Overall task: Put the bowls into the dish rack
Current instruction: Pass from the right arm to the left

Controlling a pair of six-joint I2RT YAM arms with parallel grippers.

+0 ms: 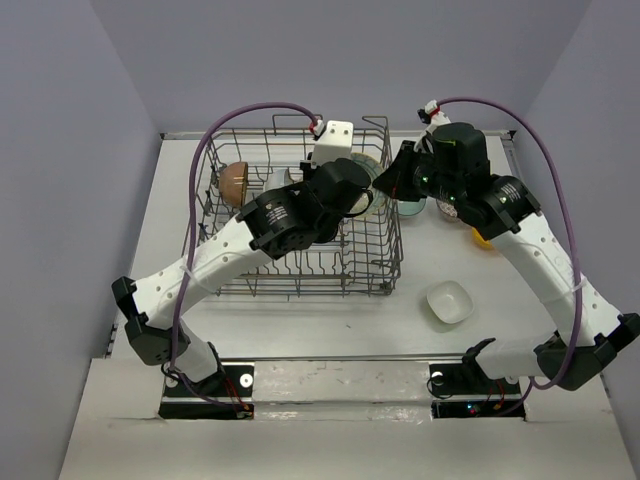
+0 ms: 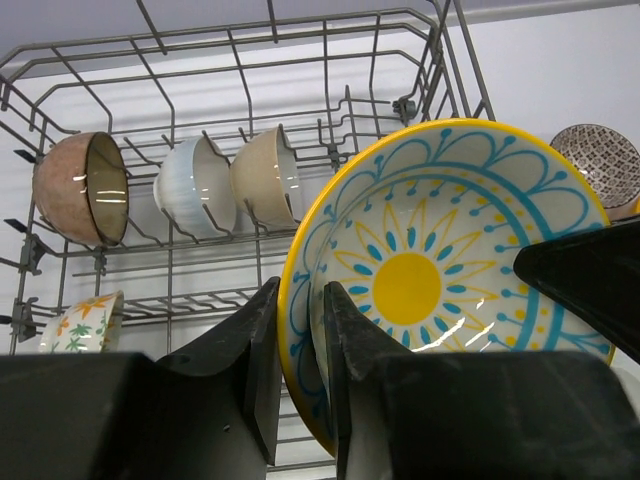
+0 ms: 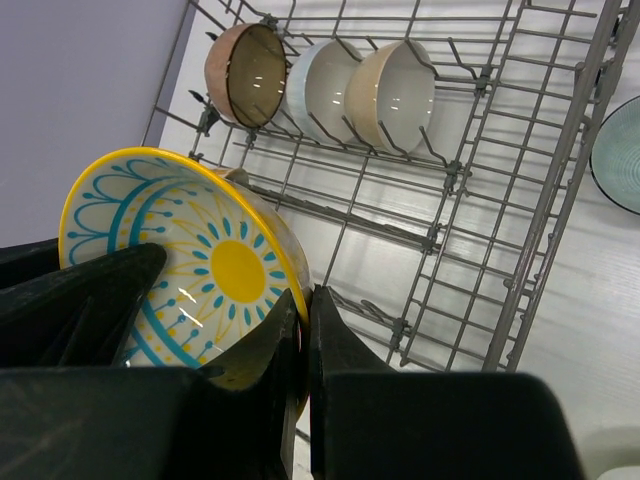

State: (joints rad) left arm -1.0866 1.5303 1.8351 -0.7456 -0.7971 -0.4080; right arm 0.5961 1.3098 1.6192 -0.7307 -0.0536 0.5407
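Your left jaws sat closest in the left wrist view, slightly parted astride the yellow rim of the sun-patterned bowl (image 2: 430, 290), which stood on edge. You could not tell whether they pressed on it. Behind, the dish rack (image 2: 250, 60) held a brown bowl (image 2: 80, 185), a white bowl (image 2: 195, 185) and a beige bowl (image 2: 265, 180) on edge in one row, with a floral bowl (image 2: 80, 325) lower left.

From the right wrist, your right jaws were pinched shut on another part of the same rim, the three-bowl row beyond.

From above, both arms met over the rack's right half, the held bowl near its right wall. A squarish white bowl (image 1: 448, 302) lay on the table (image 1: 330, 320) outside the rack, and a teal bowl (image 1: 410, 208) lay just beside that wall.
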